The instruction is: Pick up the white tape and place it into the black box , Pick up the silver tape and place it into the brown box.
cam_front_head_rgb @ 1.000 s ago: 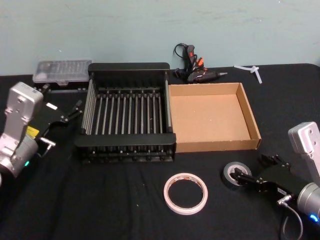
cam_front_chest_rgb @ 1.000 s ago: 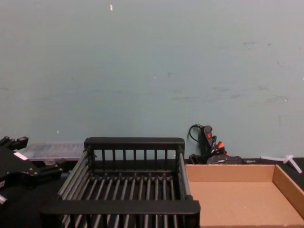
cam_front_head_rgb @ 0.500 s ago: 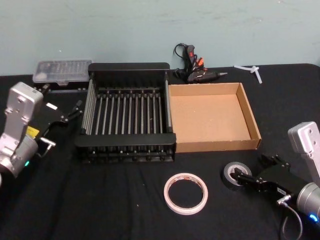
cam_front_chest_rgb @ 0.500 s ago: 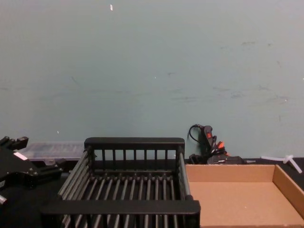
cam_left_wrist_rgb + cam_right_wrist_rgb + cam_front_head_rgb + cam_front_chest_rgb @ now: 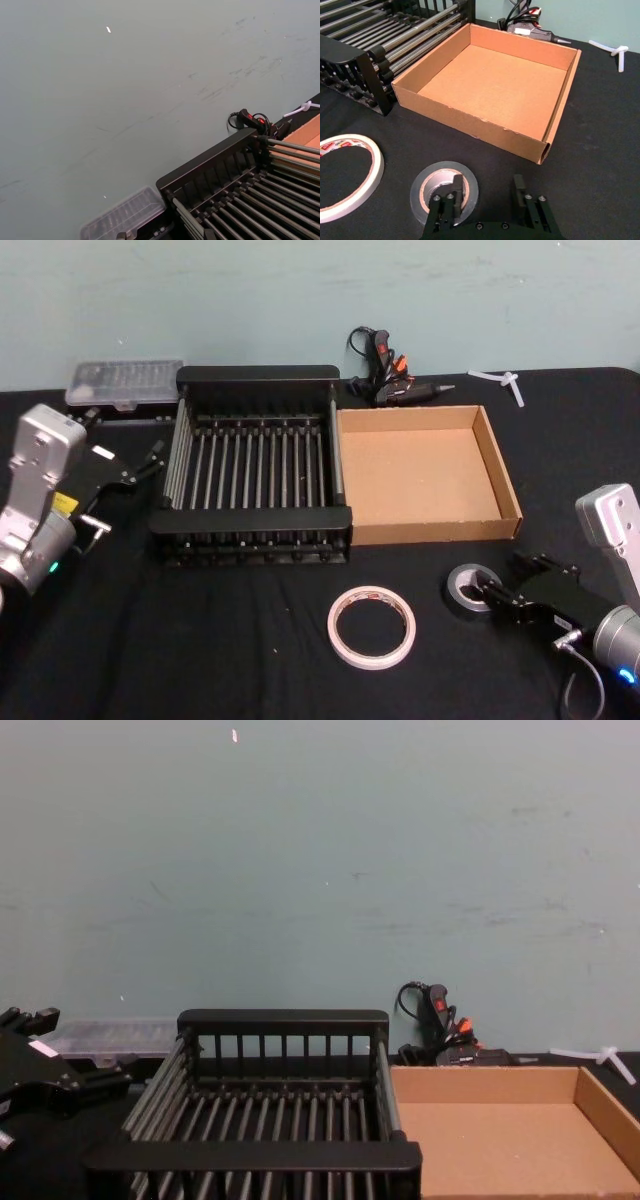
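With its jaws apart, the right gripper (image 5: 487,200) should straddle the silver tape's (image 5: 443,191) wall, one finger inside the core, before closing.

A black table (image 5: 200,640) stands against a pale teal wall (image 5: 300,300). At the table's back edge, left of centre, lies a clear plastic case (image 5: 124,383) with small parts inside, flat against the wall. Right of centre, a black glue gun (image 5: 385,368) with orange-red marks and a looped cord lies near the wall. Farther right, well apart from it, rests a small white plastic piece (image 5: 503,381)
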Controlling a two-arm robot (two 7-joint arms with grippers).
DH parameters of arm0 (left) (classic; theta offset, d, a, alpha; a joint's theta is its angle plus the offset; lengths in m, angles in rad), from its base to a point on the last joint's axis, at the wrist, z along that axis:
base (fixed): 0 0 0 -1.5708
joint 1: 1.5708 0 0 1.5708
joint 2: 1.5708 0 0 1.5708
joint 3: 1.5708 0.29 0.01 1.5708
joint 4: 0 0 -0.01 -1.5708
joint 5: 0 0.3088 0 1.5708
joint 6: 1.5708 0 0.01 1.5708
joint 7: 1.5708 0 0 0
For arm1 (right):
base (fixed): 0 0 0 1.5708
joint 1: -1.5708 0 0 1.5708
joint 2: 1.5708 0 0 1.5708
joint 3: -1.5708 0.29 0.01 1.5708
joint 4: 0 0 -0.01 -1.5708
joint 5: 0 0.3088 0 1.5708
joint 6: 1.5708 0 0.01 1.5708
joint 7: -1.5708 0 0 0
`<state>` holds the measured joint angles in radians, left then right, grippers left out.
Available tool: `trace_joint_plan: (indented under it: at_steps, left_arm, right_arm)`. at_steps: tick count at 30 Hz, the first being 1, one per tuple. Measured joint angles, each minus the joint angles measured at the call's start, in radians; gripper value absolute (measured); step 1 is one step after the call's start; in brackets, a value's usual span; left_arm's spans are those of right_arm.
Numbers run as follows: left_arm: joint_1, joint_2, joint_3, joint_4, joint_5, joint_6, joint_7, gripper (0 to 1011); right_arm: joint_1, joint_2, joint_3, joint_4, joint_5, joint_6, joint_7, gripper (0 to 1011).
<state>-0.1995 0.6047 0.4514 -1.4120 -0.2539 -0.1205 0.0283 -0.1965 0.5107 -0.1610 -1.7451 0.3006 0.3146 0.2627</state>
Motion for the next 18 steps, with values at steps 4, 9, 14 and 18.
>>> trace_joint_plan:
  at_steps: [4,9,14,18]
  left_arm:
    - [0.000,0.000,0.000,0.000,0.000,0.000,0.000,1001]
    - [0.000,0.000,0.000,0.000,0.000,0.000,0.000,1001]
    - [0.000,0.000,0.000,0.000,0.000,0.000,0.000,1001]
    - [0.000,0.000,0.000,0.000,0.000,0.000,0.000,1001]
  right_arm:
    - [0.000,0.000,0.000,0.000,0.000,0.000,0.000,543]
    - [0.000,0.001,0.000,0.000,0.001,-0.001,0.000,384]
    - [0.000,0.001,0.000,0.000,0.001,-0.001,-0.001,198]
    - [0.000,0.001,0.000,-0.001,0.001,-0.001,-0.001,143]
